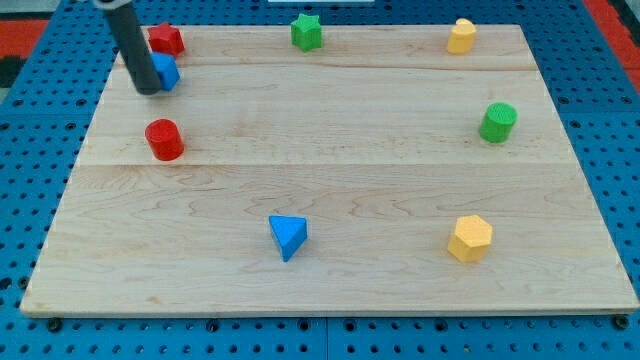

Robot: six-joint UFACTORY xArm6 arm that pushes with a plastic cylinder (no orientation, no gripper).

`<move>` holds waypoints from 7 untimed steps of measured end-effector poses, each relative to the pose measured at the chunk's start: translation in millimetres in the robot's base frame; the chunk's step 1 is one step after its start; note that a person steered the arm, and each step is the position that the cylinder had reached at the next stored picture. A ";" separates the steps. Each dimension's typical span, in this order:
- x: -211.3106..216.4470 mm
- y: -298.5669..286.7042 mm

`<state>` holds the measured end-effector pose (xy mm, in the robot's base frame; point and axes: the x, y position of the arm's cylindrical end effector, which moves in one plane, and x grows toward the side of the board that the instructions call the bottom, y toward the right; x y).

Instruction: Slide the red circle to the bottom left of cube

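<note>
Nearest to me, along the view's bottom, the wooden board [330, 290] carries a blue triangle block [288, 236] near the middle and a yellow hexagon block [470, 238] to the view's right; both stand a little in from the bottom edge. Higher, the red circle [164, 139] sits near the left edge, and a green cylinder [498, 122] near the right edge, with wide bare wood between them. Farther, my tip [147, 89] touches the left side of the blue cube [166, 72], above the red circle and apart from it. A red block [166, 39] stands just behind the cube. At the top edge I see a green star [307, 32] and a yellow block [461, 36]. The arm carries only a rod, no pincer
</note>
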<state>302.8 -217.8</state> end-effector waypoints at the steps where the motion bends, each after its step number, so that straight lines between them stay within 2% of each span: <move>1: -10.8 30.2; 2: 19.7 84.5; 4: 147.8 92.4; 5: 128.6 41.4; 6: 61.4 21.3; 7: 36.7 19.0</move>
<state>339.4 -198.8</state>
